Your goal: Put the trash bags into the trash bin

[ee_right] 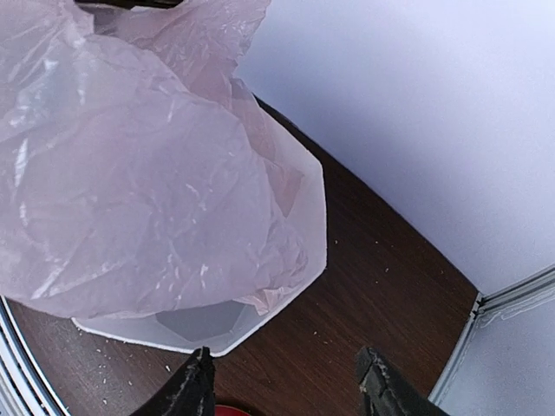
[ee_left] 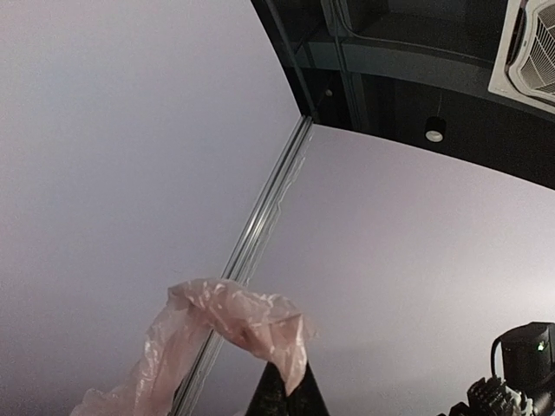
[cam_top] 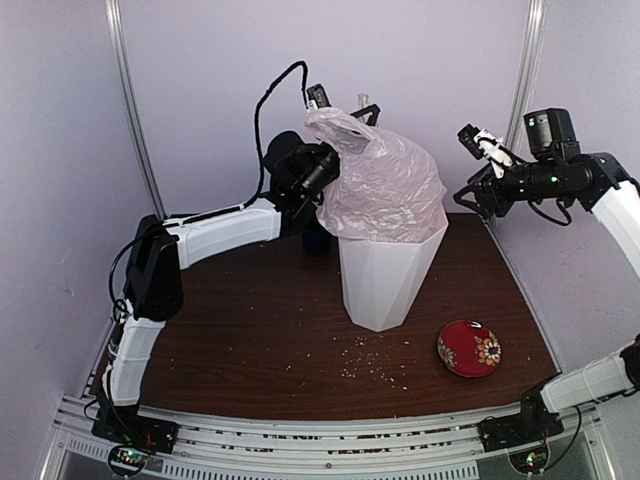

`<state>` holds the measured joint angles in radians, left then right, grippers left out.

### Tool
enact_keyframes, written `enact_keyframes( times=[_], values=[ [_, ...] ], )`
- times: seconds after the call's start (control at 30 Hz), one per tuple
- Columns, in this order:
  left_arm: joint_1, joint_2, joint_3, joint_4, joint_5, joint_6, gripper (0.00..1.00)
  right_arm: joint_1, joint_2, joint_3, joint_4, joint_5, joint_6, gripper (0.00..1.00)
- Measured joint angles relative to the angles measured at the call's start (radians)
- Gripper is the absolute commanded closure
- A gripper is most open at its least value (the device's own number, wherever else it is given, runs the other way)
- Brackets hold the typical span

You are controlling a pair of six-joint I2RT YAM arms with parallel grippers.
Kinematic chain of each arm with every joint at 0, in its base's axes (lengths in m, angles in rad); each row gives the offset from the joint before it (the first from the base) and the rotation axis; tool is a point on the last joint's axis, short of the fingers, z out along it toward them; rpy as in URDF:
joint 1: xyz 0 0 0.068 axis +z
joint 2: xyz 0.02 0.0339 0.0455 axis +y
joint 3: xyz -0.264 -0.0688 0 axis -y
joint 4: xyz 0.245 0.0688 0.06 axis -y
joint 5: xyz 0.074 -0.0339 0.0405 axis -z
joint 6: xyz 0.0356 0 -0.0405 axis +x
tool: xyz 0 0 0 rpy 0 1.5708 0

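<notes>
Trash bag [cam_top: 385,190] bulges upright from the bin [cam_top: 385,285], handle pinched overhead by left gripper [cam_top: 342,112]; right gripper [cam_top: 483,143] gapes nearby, apart.

Brown table [cam_top: 250,310]: trash bin [cam_top: 385,285], red dish [cam_top: 469,348], crumbs [cam_top: 376,373].

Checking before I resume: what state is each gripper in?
Left gripper: shut on the trash bag.
Right gripper: open, holding nothing.
</notes>
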<state>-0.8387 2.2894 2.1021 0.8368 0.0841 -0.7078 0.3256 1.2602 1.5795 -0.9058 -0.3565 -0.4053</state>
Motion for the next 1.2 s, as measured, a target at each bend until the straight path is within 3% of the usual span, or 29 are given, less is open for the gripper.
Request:
enact_keyframes(
  times=[0.17, 0.3, 0.47, 0.67, 0.8, 1.03, 1.2],
  values=[
    [0.000, 0.009, 0.091, -0.001, -0.020, -0.029, 1.00, 0.035, -0.091, -0.059, -0.020, -0.015, -0.043, 0.46],
    [-0.001, 0.009, 0.177, 0.003, -0.023, -0.043, 1.00, 0.192, -0.164, -0.106, -0.016, -0.037, -0.043, 0.35],
    [-0.002, 0.009, 0.202, 0.003, -0.021, -0.082, 1.00, 0.269, -0.179, -0.141, 0.066, 0.065, -0.070, 0.28],
    [-0.003, 0.009, 0.204, -0.002, -0.031, -0.099, 1.00, 0.336, -0.074, -0.173, 0.204, 0.182, -0.042, 0.66],
    [-0.003, 0.009, 0.204, -0.005, -0.044, -0.082, 1.00, 0.321, -0.061, -0.220, 0.306, 0.253, -0.002, 0.84],
    [0.002, 0.009, 0.187, -0.018, -0.039, -0.063, 1.00, 0.140, -0.063, -0.233, 0.424, 0.241, 0.047, 0.86],
    [0.013, -0.034, -0.032, 0.034, -0.004, -0.072, 1.00, 0.093, -0.045, -0.266, 0.432, 0.175, 0.050, 0.85]
  ],
)
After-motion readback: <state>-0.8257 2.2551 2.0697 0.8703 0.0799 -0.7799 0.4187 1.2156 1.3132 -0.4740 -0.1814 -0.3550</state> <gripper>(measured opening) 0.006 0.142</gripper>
